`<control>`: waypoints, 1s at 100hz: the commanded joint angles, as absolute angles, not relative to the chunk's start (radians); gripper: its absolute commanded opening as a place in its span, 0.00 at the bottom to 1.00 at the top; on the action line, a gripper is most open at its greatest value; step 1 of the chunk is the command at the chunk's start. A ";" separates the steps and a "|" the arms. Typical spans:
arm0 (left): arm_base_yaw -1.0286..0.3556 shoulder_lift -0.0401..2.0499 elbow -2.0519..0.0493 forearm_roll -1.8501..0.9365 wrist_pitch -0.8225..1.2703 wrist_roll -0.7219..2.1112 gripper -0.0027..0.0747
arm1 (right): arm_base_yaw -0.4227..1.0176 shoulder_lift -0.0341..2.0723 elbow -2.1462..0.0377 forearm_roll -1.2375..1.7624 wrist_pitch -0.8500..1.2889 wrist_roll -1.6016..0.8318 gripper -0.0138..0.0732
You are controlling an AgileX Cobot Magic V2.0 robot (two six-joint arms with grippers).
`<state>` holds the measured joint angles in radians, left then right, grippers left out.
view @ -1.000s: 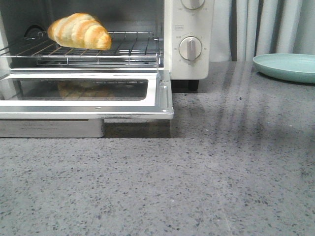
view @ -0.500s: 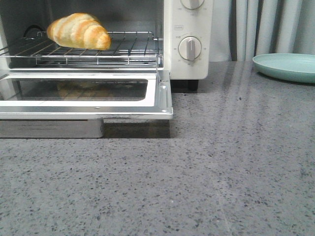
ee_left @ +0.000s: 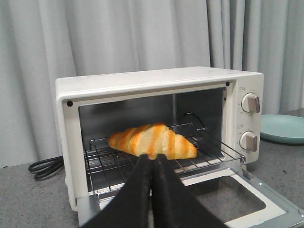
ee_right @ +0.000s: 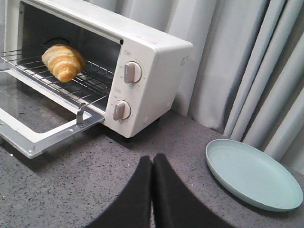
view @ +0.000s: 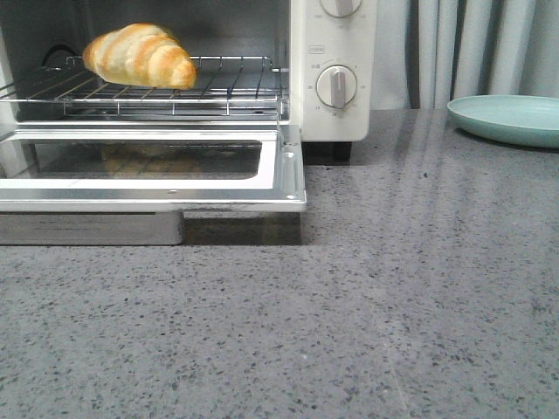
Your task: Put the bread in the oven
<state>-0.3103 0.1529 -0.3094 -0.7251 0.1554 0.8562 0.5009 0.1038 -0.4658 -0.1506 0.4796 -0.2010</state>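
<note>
Plate [view: 507, 118], counter [view: 367, 314], curtain [ee_left: 118, 38], cord [ee_left: 45, 167]

Pale green, round, far right on speckled grey top; grey folds behind; black, coiled at the back.

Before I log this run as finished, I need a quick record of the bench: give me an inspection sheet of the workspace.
Surface: grey speckled stone countertop, nothing spilled.
Job's things: golden-brown striped croissant-shaped bread lies on the wire rack inside the cream-white toaster oven; its glass-windowed door is down.
Clutter: pale green round plate beside the oven, nothing on it.
Grippers: left gripper and right gripper shut, holding nothing.
Cables: black cord coiled beside the oven.
Surroundings: grey curtain behind.
</note>
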 commanded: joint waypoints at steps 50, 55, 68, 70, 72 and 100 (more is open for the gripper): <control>-0.317 0.166 -0.329 -0.742 0.093 0.848 0.01 | 0.493 0.118 -0.490 -0.169 0.388 -0.198 0.09; -0.315 0.163 -0.318 -0.742 0.093 0.848 0.01 | 0.493 0.118 -0.490 -0.169 0.388 -0.198 0.09; -0.308 0.138 -0.281 -0.726 0.095 0.851 0.01 | 0.493 0.118 -0.490 -0.169 0.388 -0.198 0.09; -0.307 0.128 -0.273 -0.718 0.095 0.851 0.01 | 0.493 0.118 -0.490 -0.169 0.388 -0.198 0.09; -0.302 0.117 -0.265 -0.704 0.097 0.851 0.01 | 0.493 0.118 -0.490 -0.169 0.388 -0.198 0.09; -0.222 -0.035 -0.083 -0.125 -0.037 0.293 0.01 | 0.493 0.118 -0.490 -0.169 0.388 -0.198 0.09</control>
<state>-0.2426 -0.0041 -0.1087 -0.2634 0.0618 0.5138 0.5009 0.1038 -0.4658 -0.1529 0.4756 -0.2001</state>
